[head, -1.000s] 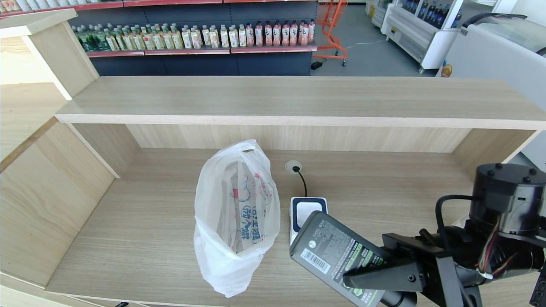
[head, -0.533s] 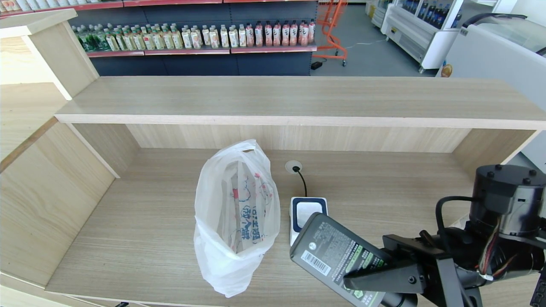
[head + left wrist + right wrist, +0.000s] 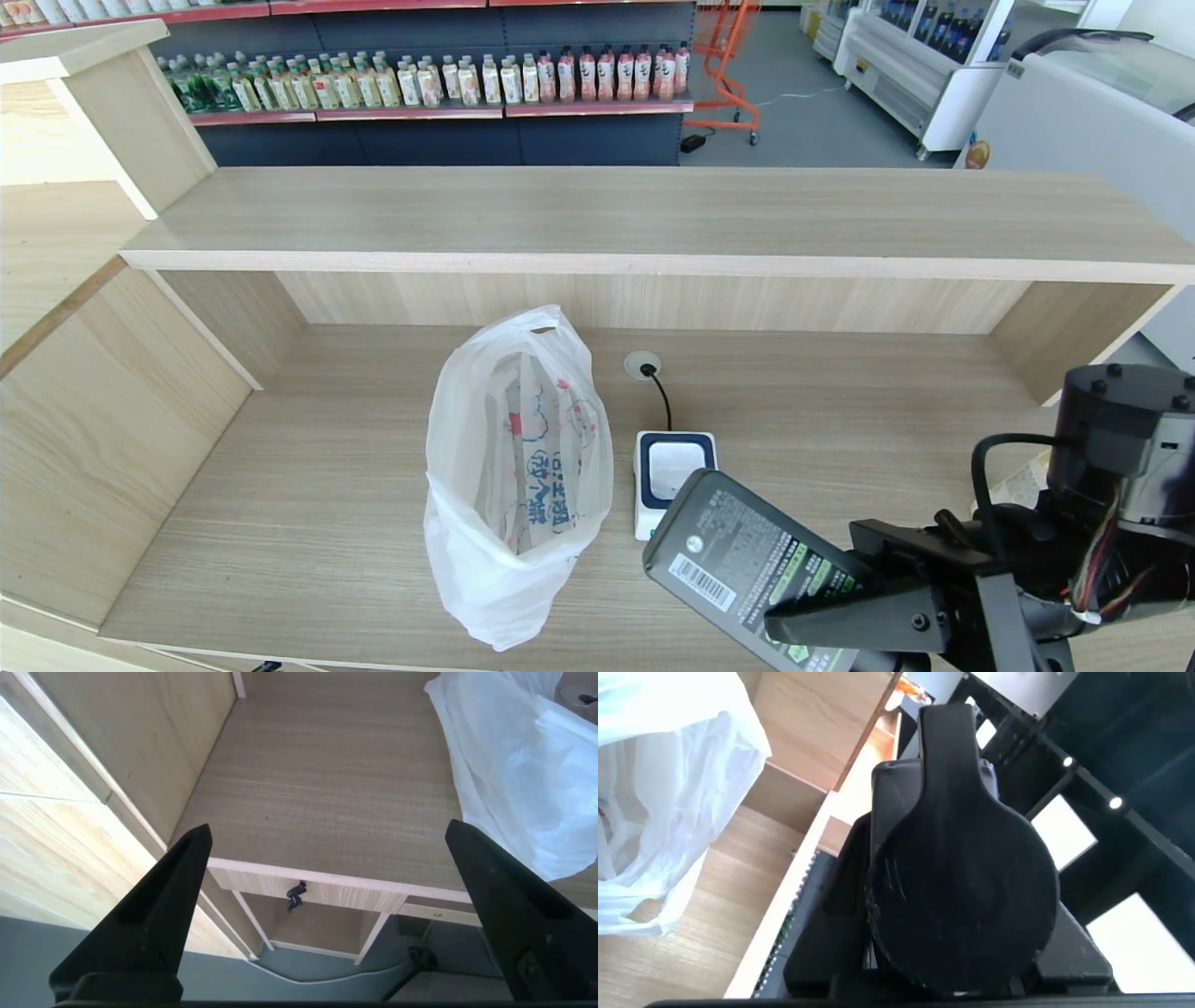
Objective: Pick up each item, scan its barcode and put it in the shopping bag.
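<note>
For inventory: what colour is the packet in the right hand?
Dark grey flat packet, clearest in head view.

scanner (image 3: 668,465) right of bag (image 3: 513,485), package (image 3: 742,565) before scanner

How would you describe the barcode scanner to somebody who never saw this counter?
On the low wooden counter stands a white shopping bag. Just right of it sits the scanner: a small white box, alone in having a dark blue frame and a black cable.

You have a dark grey packet (image 3: 747,560) with green-and-white print, a translucent white shopping bag (image 3: 467,560), and a white, navy-framed scanner (image 3: 674,465).
</note>
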Motion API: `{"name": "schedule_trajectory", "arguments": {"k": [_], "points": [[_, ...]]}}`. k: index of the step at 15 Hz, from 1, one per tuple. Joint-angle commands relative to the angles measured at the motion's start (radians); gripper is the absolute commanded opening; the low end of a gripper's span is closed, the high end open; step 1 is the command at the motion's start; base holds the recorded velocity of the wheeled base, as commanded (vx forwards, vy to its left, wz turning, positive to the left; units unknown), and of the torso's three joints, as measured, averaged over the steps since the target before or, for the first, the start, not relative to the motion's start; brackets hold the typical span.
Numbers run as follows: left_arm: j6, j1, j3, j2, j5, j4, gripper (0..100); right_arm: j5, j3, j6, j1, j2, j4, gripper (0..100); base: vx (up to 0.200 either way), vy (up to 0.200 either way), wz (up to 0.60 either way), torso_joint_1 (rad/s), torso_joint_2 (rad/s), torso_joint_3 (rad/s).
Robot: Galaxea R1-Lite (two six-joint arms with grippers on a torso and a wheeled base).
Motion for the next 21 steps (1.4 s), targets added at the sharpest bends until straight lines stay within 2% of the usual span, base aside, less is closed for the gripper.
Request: {"name": "schedule_trajectory", "arguments": {"k": [1, 2, 3, 5, 6, 7, 8, 9, 10, 11, 12, 13, 14, 16, 17, 18, 19, 21], "points": [[0.000, 0.000, 0.000, 0.001, 0.000, 0.000, 100, -0.001, -0.031, 0.085, -0.004, -0.020, 0.000, 0, 0.000, 0.000, 0.00, 0.000, 0.00, 0.000], [0.000, 0.000, 0.000, 0.001, 0.000, 0.000, 100, -0.006, -0.042, 0.315, -0.015, -0.068, 0.003, 0, 0.000, 0.000, 0.00, 0.000, 0.00, 0.000], [0.000, 0.000, 0.000, 0.001, 0.000, 0.000, 100, -0.061, -0.031, 0.528, -0.059, -0.120, 0.004, 0, 0.000, 0.000, 0.00, 0.000, 0.00, 0.000], [0.000, 0.000, 0.000, 0.001, 0.000, 0.000, 100, -0.257, 0.022, 0.843, -0.088, -0.229, 0.055, 0, 0.000, 0.000, 0.00, 0.000, 0.00, 0.000], [0.000, 0.000, 0.000, 0.000, 0.000, 0.000, 100, -0.285, 0.012, 0.927, -0.114, -0.237, 0.075, 0, 0.000, 0.000, 0.00, 0.000, 0.00, 0.000], [0.000, 0.000, 0.000, 0.000, 0.000, 0.000, 100, -0.263, 0.025, 1.027, -0.174, -0.231, 0.075, 0, 0.000, 0.000, 0.00, 0.000, 0.00, 0.000], [0.000, 0.000, 0.000, 0.001, 0.000, 0.000, 100, -0.199, 0.050, 1.034, -0.254, -0.224, 0.073, 0, 0.000, 0.000, 0.00, 0.000, 0.00, 0.000], [0.000, 0.000, 0.000, 0.000, 0.000, 0.000, 100, -0.115, 0.056, 1.041, -0.401, -0.228, 0.112, 0, 0.000, 0.000, 0.00, 0.000, 0.00, 0.000], [0.000, 0.000, 0.000, 0.001, 0.000, 0.000, 100, -0.118, 0.039, 1.119, -0.453, -0.241, 0.202, 0, 0.000, 0.000, 0.00, 0.000, 0.00, 0.000], [0.000, 0.000, 0.000, 0.001, 0.000, 0.000, 100, -0.144, 0.038, 1.252, -0.487, -0.274, 0.294, 0, 0.000, 0.000, 0.00, 0.000, 0.00, 0.000], [0.000, 0.000, 0.000, 0.001, 0.000, 0.000, 100, -0.190, 0.027, 1.447, -0.510, -0.289, 0.382, 0, 0.000, 0.000, 0.00, 0.000, 0.00, 0.000], [0.000, 0.000, 0.000, 0.001, 0.000, 0.000, 100, -0.208, 0.012, 1.720, -0.501, -0.297, 0.441, 0, 0.000, 0.000, 0.00, 0.000, 0.00, 0.000], [0.000, 0.000, 0.000, 0.000, 0.000, 0.000, 100, -0.266, 0.001, 1.995, -0.455, -0.295, 0.461, 0, 0.000, 0.000, 0.00, 0.000, 0.00, 0.000], [0.000, 0.000, 0.000, 0.001, 0.000, 0.000, 100, -0.415, -0.080, 2.556, -0.283, -0.269, 0.461, 0, 0.000, 0.000, 0.00, 0.000, 0.00, 0.000], [0.000, 0.000, 0.000, 0.001, 0.000, 0.000, 100, -0.446, -0.143, 2.771, -0.219, -0.235, 0.460, 0, 0.000, 0.000, 0.00, 0.000, 0.00, 0.000], [0.000, 0.000, 0.000, 0.001, 0.000, 0.000, 100, -0.457, -0.197, 2.907, -0.187, -0.185, 0.458, 0, 0.000, 0.000, 0.00, 0.000, 0.00, 0.000], [0.000, 0.000, 0.000, 0.001, 0.000, 0.000, 100, -0.458, -0.226, 2.958, -0.173, -0.126, 0.455, 0, 0.000, 0.000, 0.00, 0.000, 0.00, 0.000], [0.000, 0.000, 0.000, 0.001, 0.000, 0.000, 100, -0.463, -0.246, 2.973, -0.159, -0.028, 0.454, 0, 0.000, 0.000, 0.00, 0.000, 0.00, 0.000]]}}
